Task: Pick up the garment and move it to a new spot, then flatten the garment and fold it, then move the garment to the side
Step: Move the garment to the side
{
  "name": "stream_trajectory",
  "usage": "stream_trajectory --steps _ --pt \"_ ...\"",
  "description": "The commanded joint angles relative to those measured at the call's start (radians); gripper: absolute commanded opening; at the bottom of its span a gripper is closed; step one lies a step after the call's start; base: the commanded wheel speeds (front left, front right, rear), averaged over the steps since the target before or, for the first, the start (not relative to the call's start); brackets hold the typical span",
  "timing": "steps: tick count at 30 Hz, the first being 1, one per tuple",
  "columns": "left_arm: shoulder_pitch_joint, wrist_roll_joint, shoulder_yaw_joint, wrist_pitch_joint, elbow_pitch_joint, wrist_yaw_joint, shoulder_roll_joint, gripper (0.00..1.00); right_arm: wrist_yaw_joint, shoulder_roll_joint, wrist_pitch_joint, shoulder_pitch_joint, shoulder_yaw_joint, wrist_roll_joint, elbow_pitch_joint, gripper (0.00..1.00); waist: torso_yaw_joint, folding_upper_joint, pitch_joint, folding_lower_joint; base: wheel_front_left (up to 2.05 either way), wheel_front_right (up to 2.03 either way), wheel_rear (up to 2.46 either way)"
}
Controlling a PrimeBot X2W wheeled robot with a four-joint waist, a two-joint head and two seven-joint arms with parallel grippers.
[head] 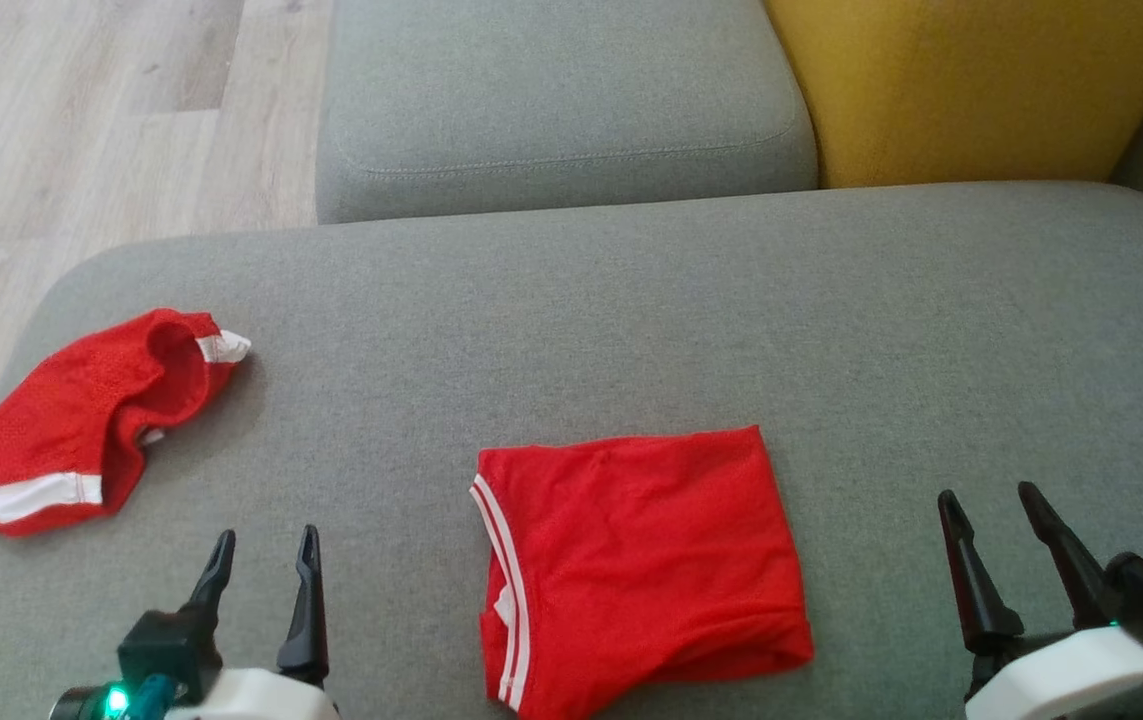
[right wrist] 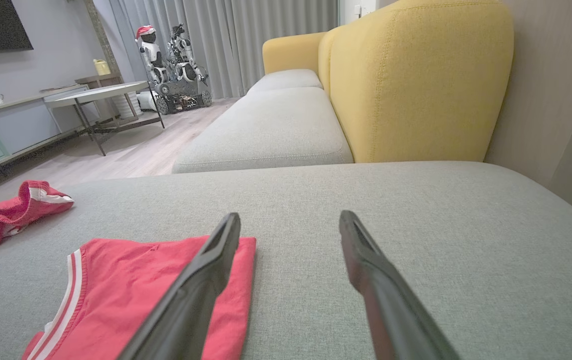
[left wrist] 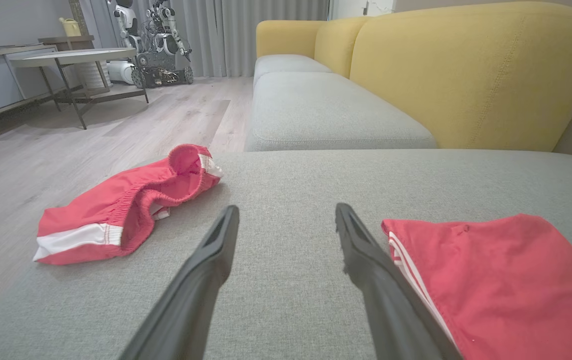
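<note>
A red garment (head: pixel 641 560) with white stripes along its left edge lies folded into a rough square on the grey sofa seat (head: pixel 631 330), between my two grippers. It also lies at the right of the left wrist view (left wrist: pixel 506 280) and the lower left of the right wrist view (right wrist: pixel 130 285). A second red garment (head: pixel 81 420) with white bands sits crumpled near the seat's left edge (left wrist: pixel 120 210) (right wrist: pixel 5 215). My left gripper (head: pixel 266 540) (left wrist: pixel 287 210) stands open and empty just left of the folded one. Right of it, my right gripper (head: pixel 987 495) (right wrist: pixel 290 216) is open and empty too.
The seat's left edge drops to a wooden floor (head: pixel 81 110). A further grey cushion (head: pixel 561 100) and a yellow backrest (head: pixel 971 80) lie beyond. Across the room stand a table (left wrist: pixel 75 57) and another robot (left wrist: pixel 158 45).
</note>
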Motion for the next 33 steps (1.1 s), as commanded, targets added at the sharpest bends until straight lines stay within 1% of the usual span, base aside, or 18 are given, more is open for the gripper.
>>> stream_trajectory --steps 1,8,12,17,18,24,29,33 --pt "-0.042 -0.002 0.036 -0.002 -0.034 0.005 0.018 1.0 -0.001 -0.016 0.001 -0.043 0.017 0.0 -0.031 1.0 0.001 0.0 0.001 0.0 0.0 0.0 0.0" --pt "-0.054 0.001 0.028 0.008 -0.041 0.008 0.022 1.0 -0.001 -0.012 -0.003 -0.053 0.014 0.0 -0.001 1.0 0.015 0.0 0.004 0.0 0.0 0.0 0.0" --pt "-0.07 0.007 0.018 0.015 -0.046 0.007 0.022 1.0 -0.001 -0.011 -0.002 -0.072 0.023 0.004 0.05 1.0 0.041 0.0 0.01 0.0 0.0 0.0 0.0" --pt "-0.119 0.01 0.002 0.002 -0.027 -0.014 0.017 1.0 -0.001 -0.028 -0.013 -0.125 0.042 0.019 0.166 1.0 0.097 0.0 0.031 0.0 0.0 0.0 0.0" --pt "-0.119 0.01 0.002 0.002 -0.027 -0.014 0.017 1.0 -0.001 -0.028 -0.013 -0.125 0.042 0.019 0.166 1.0 0.097 0.0 0.031 0.0 0.0 0.0 0.0" --pt "-0.19 0.014 -0.027 -0.021 0.006 -0.04 -0.009 1.0 -0.001 -0.051 -0.032 -0.202 0.072 0.045 0.328 1.0 0.184 0.0 0.071 0.0 0.0 0.0 0.0" --pt "-0.226 0.012 -0.038 -0.043 0.032 -0.048 -0.032 1.0 -0.001 -0.057 -0.044 -0.253 0.097 0.069 0.459 1.0 0.242 0.0 0.101 0.0 0.0 0.0 0.0" --pt "-0.248 0.01 -0.042 -0.058 0.049 -0.054 -0.044 1.0 -0.001 -0.058 -0.053 -0.279 0.092 0.082 0.549 1.0 0.278 0.0 0.122 0.0 0.0 0.0 0.0"
